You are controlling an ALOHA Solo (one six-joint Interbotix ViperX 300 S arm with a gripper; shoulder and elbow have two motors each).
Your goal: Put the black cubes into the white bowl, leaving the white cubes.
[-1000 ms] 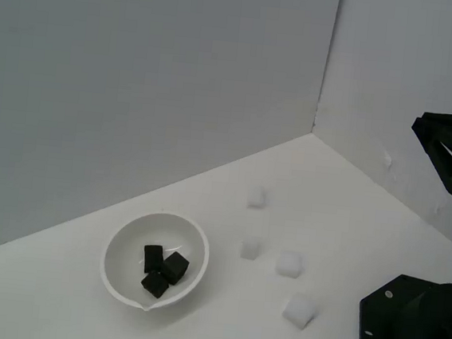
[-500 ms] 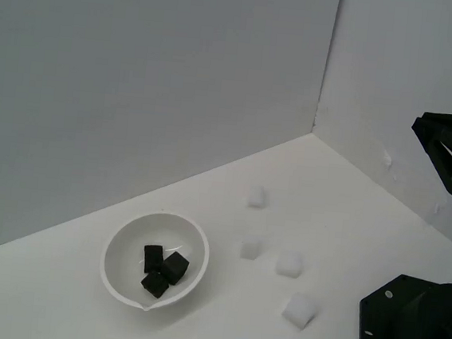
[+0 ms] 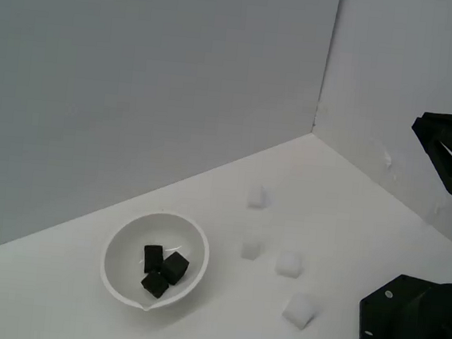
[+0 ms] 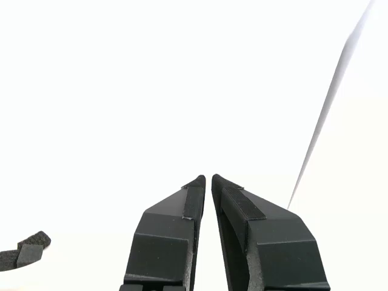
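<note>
The gripper point(image 4: 208, 177) points at a blank white wall, its fingers point(image 4: 195, 194) pressed nearly together with nothing between them. Across the white tabletop point(image 3: 349, 221), three black cubes point(image 3: 162, 269) sit clustered inside the white bowl point(image 3: 123, 285), while four white cubes point(image 3: 287, 264) lie scattered on the tabletop toward the exterior view's right of the bowl.
</note>
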